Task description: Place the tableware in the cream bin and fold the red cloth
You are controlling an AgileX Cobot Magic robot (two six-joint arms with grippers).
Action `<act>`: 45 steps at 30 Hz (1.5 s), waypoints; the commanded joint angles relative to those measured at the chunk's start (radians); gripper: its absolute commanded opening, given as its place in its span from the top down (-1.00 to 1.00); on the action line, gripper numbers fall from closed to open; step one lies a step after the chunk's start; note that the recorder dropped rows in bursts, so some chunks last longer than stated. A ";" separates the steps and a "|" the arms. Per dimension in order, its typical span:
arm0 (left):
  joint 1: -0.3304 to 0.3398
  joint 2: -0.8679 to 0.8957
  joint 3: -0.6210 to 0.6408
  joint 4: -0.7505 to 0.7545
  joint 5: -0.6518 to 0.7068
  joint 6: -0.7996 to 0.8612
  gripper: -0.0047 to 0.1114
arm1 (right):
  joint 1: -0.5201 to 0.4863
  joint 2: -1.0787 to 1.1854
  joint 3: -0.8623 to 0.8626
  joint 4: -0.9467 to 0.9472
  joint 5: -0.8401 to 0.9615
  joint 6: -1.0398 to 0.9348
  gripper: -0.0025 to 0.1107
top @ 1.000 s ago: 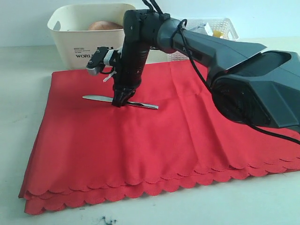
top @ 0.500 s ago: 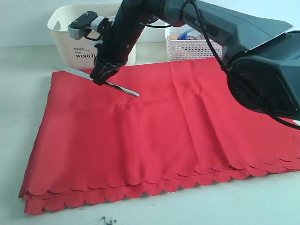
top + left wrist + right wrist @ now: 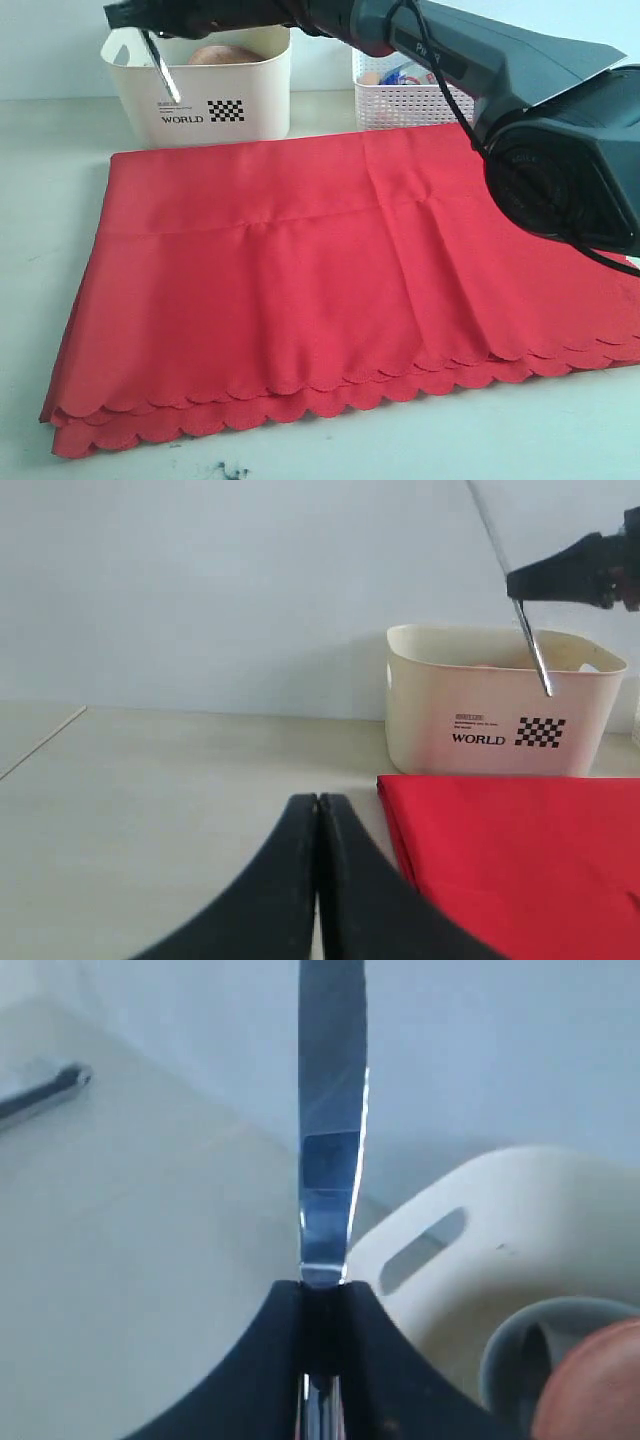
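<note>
My right gripper (image 3: 140,25) is shut on the silver knife (image 3: 162,68), which is held blade up over the near left corner of the cream bin (image 3: 250,85). In the right wrist view the blade (image 3: 330,1110) sticks out from between the shut gripper (image 3: 322,1290), left of the bin's handle cutout (image 3: 425,1245). A brown plate (image 3: 222,55) and a grey cup (image 3: 525,1345) lie inside the bin. The red cloth (image 3: 300,280) lies folded double in front of the bin, scalloped edges toward the front. My left gripper (image 3: 318,802) is shut and empty, high over the table left of the cloth (image 3: 520,860).
A white lattice basket (image 3: 420,100) with food and packets stands right of the cream bin, behind the cloth. The right arm's dark body (image 3: 560,170) hangs over the cloth's right side. My left gripper shows above the table left of the bin.
My right gripper has lifted the knife off the red cloth and carried it up and back to the left, over the cream bin. The cloth has stayed put.
</note>
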 commanded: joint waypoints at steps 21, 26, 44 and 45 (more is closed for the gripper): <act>-0.005 -0.007 0.002 0.000 -0.003 -0.001 0.88 | 0.000 0.047 -0.023 0.425 -0.477 0.021 0.13; -0.005 -0.007 0.002 0.000 -0.003 -0.001 0.88 | 0.000 0.047 -0.023 0.425 -0.446 0.021 -0.33; -0.005 -0.007 0.002 0.000 -0.003 -0.001 0.88 | -0.002 0.021 -0.023 0.225 0.114 0.156 0.81; -0.005 -0.007 0.002 0.000 -0.003 -0.001 0.88 | -0.002 0.014 -0.023 0.193 0.142 0.167 0.90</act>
